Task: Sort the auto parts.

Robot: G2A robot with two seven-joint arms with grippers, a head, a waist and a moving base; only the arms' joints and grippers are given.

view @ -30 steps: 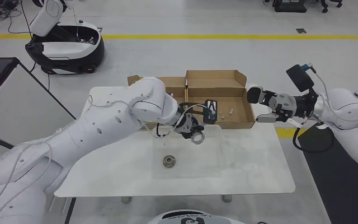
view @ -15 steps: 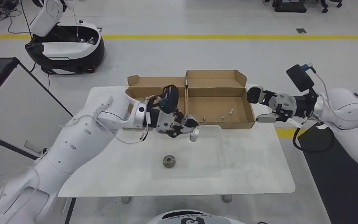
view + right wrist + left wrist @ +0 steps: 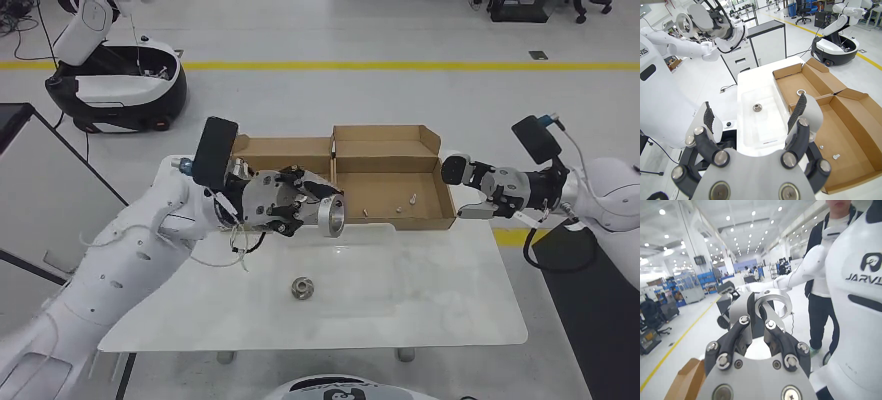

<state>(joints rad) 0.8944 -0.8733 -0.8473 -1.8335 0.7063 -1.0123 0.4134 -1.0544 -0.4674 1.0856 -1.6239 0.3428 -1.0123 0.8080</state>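
My left gripper (image 3: pixel 320 211) is shut on a silver metal ring (image 3: pixel 332 214), held up on edge above the table, in front of the left cardboard box (image 3: pixel 262 148). One finger passes through the ring (image 3: pixel 773 302), the other presses its outside. A flanged metal part (image 3: pixel 303 288) lies in a clear shallow tray (image 3: pixel 745 123) on the white table (image 3: pixel 450 300). Another ring (image 3: pixel 800 92) rests inside the left box. My right gripper (image 3: pixel 468 206) hangs open and empty at the right end of the right box (image 3: pixel 385 190), which holds small bolts (image 3: pixel 836 156).
Both boxes sit side by side along the table's far edge with their flaps up. A dark-framed cabinet (image 3: pixel 40 170) stands left of the table, and a wheeled robot base (image 3: pixel 120 85) is parked on the floor behind it.
My left arm has lifted the ring up and back toward the boxes and rolled its wrist, so the ring now stands on edge. The right arm has stayed still.
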